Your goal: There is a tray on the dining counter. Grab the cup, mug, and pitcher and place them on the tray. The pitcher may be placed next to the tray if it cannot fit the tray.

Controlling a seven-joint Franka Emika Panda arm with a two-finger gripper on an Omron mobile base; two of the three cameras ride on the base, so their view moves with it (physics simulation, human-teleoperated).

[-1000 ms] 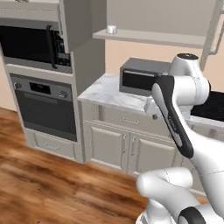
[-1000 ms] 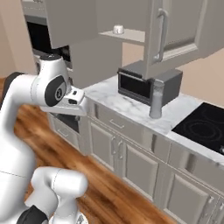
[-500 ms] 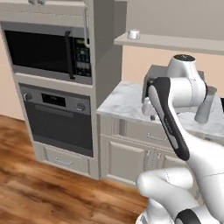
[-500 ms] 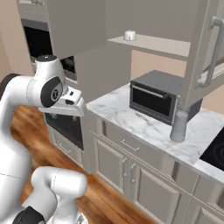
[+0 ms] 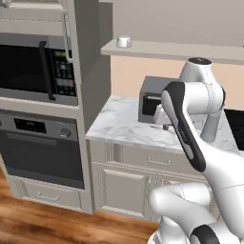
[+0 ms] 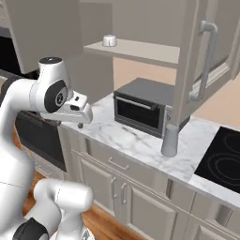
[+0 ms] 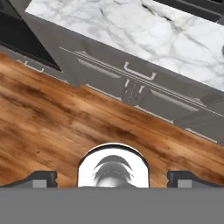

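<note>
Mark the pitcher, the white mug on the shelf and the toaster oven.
pitcher [image 6: 170, 139], right base view, middle of its grey body.
mug [image 6: 109, 41], right base view, its white side.
toaster oven [image 6: 138, 110], right base view, its glass door.

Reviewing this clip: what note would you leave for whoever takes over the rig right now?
Gripper: open and empty, aimed down at the wood floor in front of the cabinets.
Pitcher: upright on the marble counter, between the dark countertop oven and the cooktop.
Small white vessel, likely the mug: on the open shelf above the oven.
Done: nothing grasped or placed yet.
Left: fetch cup, mug and pitcher and set them on the tray.
</note>
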